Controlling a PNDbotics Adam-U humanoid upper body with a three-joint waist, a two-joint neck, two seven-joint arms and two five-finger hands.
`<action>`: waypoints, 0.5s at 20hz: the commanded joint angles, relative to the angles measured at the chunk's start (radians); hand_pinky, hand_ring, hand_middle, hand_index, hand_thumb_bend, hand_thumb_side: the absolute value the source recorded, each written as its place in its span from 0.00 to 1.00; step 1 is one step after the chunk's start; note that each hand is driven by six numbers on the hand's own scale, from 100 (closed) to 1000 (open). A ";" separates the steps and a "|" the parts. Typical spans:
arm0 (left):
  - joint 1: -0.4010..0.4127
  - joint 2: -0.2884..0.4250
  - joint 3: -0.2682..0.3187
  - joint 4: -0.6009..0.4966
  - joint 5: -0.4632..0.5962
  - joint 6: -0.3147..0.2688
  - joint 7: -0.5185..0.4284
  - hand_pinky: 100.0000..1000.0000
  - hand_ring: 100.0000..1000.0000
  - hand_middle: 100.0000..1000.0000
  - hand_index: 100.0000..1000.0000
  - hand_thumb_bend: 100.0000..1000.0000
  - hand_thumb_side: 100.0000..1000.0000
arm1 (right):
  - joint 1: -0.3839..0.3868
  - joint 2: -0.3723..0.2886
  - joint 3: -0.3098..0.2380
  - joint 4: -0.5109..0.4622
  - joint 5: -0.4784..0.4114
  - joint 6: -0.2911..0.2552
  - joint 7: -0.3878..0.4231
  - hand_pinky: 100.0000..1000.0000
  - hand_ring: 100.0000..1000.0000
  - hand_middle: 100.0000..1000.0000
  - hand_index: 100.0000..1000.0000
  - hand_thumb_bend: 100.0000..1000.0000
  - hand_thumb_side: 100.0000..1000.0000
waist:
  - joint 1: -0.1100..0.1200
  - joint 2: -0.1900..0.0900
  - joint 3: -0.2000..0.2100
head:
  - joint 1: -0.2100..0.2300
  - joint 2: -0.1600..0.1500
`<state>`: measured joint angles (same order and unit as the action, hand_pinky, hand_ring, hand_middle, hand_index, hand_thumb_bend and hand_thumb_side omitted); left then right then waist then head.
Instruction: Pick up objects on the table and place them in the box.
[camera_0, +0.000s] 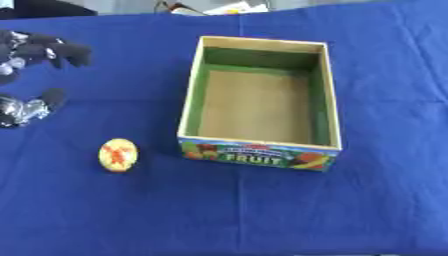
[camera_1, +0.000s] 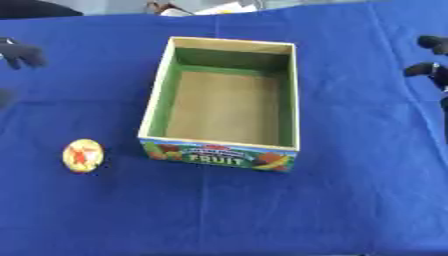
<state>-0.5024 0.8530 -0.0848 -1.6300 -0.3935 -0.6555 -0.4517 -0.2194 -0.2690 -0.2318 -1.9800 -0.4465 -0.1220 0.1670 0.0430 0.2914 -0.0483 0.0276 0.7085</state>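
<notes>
A small round yellow object with a red mark lies on the blue cloth, left of the box's front corner. The cardboard box, green inside with "FRUIT" on its front, stands open and empty in the middle. My left hand is at the left edge, above and behind the yellow object, its fingers relaxed and spread, holding nothing. Only the black fingertips of my right hand show at the right edge, apart from the box.
The blue cloth covers the whole table. Some white and yellow clutter lies beyond the far edge.
</notes>
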 joint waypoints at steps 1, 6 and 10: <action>-0.012 0.035 -0.004 0.030 -0.015 -0.164 -0.200 0.59 0.75 0.74 1.00 0.00 0.98 | -0.007 -0.022 0.002 -0.020 -0.004 0.002 0.004 0.50 0.73 0.48 0.82 0.00 1.00 | 0.001 -0.020 0.001 | 0.002 -0.017; -0.030 0.030 -0.022 0.083 -0.050 -0.193 -0.264 0.62 0.78 0.77 1.00 0.21 1.00 | -0.006 -0.020 0.003 -0.020 -0.003 0.003 0.007 0.50 0.73 0.48 0.82 0.00 1.00 | -0.001 -0.021 0.000 | 0.003 -0.020; -0.046 0.024 -0.049 0.112 -0.087 -0.215 -0.284 0.62 0.78 0.79 1.00 0.44 1.00 | -0.005 -0.019 0.004 -0.020 -0.003 0.003 0.009 0.50 0.73 0.48 0.82 0.00 1.00 | -0.001 -0.022 -0.003 | 0.007 -0.019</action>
<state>-0.5306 0.8521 -0.1335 -1.5196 -0.4689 -0.6218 -0.4855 -0.2193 -0.2690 -0.2266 -1.9800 -0.4465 -0.1181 0.1722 0.0430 0.2907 -0.0501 0.0307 0.7004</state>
